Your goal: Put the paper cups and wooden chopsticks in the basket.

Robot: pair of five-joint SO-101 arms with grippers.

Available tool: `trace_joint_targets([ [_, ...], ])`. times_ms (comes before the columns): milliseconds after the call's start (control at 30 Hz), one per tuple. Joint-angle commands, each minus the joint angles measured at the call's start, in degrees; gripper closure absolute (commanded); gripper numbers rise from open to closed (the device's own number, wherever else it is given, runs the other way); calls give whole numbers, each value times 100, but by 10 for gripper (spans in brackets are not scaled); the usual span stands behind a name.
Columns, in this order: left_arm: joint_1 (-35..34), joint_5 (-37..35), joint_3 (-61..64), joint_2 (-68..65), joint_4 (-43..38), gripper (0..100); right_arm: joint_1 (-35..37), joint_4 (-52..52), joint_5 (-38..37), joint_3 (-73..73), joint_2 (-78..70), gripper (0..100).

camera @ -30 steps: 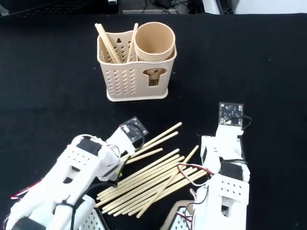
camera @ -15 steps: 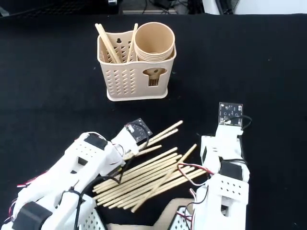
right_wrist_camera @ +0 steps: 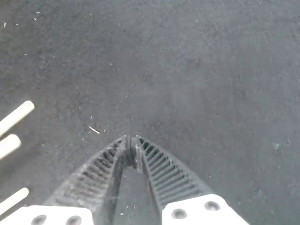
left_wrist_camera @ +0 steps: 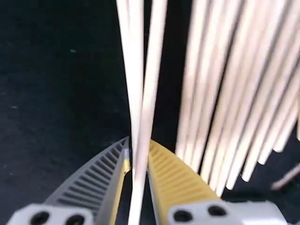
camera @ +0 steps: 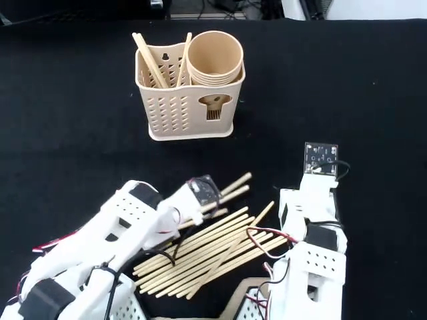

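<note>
The left gripper (left_wrist_camera: 138,140) pinches a chopstick (left_wrist_camera: 150,93) whose ends are cut off.

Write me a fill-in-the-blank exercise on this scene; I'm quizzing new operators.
The stacked cups stand inside the ____.
The left end effector is shut on ____.
The right end effector is shut and holds ____.
Missing words: basket; chopsticks; nothing.
</note>
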State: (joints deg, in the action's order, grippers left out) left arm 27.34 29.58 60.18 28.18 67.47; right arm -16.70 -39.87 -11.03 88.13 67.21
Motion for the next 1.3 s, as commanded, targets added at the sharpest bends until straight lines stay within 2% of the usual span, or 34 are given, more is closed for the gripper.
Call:
trace_joint_targets([
  [0, 145, 53, -259, 26, 237, 970, -79, 167, -35, -13, 75, 983],
  [133, -207, 905, -251, 26, 281, 970, -79, 167, -35, -13, 75, 983],
  [300, -1323, 2418, -462, 26, 158, 970, -79, 158, -35, -13, 75, 983],
  [400, -1921, 2857, -787, 26, 88, 970, -79, 158, -35, -13, 75, 983],
  [500, -2211, 3059, -989, -35, 105, 970, -79, 158, -35, -13, 75, 983],
  [767, -2237, 3182, -971, -35, 132, 961, -79, 149, -35, -13, 75, 983],
  [967, -2255, 3174, -848, -18, 105, 809, -79, 141, -35, -13, 75, 983],
  [1200, -2202, 3147, -1420, -26, 97, 850, -79, 149, -35, -13, 75, 983],
  [1267, -2193, 2875, -1499, -44, -26, 850, -79, 149, -35, -13, 75, 983],
])
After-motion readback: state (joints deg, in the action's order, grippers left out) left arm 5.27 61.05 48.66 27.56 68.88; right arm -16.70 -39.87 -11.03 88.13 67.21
